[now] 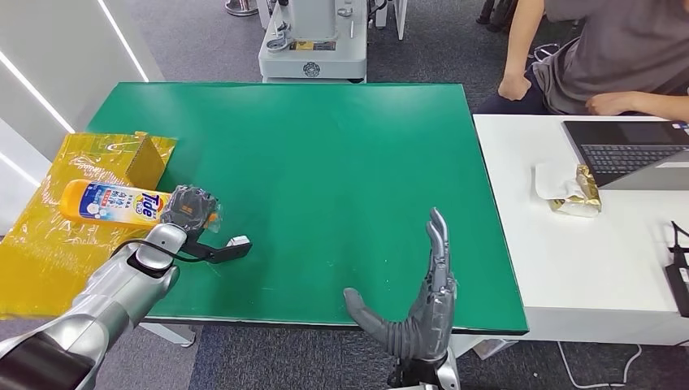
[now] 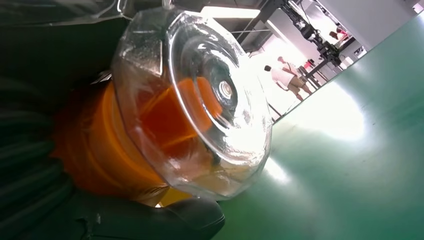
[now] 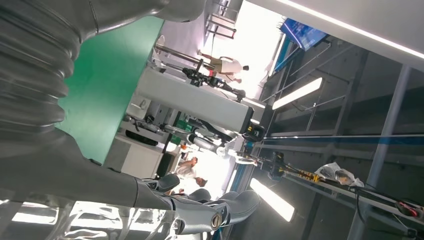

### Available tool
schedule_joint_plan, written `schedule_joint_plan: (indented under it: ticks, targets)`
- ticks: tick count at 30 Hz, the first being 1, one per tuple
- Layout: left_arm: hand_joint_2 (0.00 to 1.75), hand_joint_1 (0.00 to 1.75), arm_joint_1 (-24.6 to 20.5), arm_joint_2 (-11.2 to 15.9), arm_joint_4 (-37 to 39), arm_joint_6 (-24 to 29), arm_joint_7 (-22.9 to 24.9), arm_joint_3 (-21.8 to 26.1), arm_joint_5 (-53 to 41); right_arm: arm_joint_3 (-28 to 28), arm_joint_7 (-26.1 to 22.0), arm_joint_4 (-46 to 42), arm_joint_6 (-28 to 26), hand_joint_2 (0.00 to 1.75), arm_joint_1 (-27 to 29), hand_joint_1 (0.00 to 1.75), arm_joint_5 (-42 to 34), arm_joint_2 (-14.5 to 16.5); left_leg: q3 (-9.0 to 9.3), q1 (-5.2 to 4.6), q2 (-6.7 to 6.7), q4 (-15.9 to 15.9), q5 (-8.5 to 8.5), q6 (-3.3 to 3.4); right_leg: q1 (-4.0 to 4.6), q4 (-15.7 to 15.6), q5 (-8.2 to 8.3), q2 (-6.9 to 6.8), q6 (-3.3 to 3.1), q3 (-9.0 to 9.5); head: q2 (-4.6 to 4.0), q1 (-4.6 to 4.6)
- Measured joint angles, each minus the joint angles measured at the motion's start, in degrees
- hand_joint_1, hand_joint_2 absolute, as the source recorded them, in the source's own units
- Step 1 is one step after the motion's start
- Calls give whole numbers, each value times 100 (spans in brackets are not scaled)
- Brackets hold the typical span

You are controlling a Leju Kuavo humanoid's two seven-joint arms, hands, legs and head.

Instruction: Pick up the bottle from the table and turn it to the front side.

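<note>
An orange Tide bottle lies on its side at the left edge of the green table, its label facing up and its clear cap toward the table's middle. My left hand grips the bottle at the cap end. In the left wrist view the clear cap and orange neck sit right against my dark fingers. My right hand stands open at the table's front edge, fingers straight and apart, holding nothing; the right wrist view looks past its fingers.
Crinkled yellow plastic wrap and a small cardboard box lie under and behind the bottle. A white desk on the right carries a laptop and a wrapped packet; a person sits behind it. A grey machine base stands beyond the table.
</note>
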Motion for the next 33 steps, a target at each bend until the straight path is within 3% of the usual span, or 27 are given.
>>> schedule_joint_plan:
  ticks: [14,23,33]
  targets:
    - [175,175,1,-132,0,124,-271,275,-15,-47,0,-62,1,175,38,0,90,0,-1,0,0,0,0,0,0,0,0,0,0,0,0,0]
    - [175,175,270,-253,0,510,-575,711,257,-48,0,-48,12,175,4,0,-28,2,-1,0,0,-1,0,0,0,0,0,0,0,0,0,0]
    - [175,175,376,-290,0,416,-617,1010,248,-39,0,9,25,175,-91,0,-102,33,-2,0,-2,-1,0,0,0,1,0,-1,0,1,0,0]
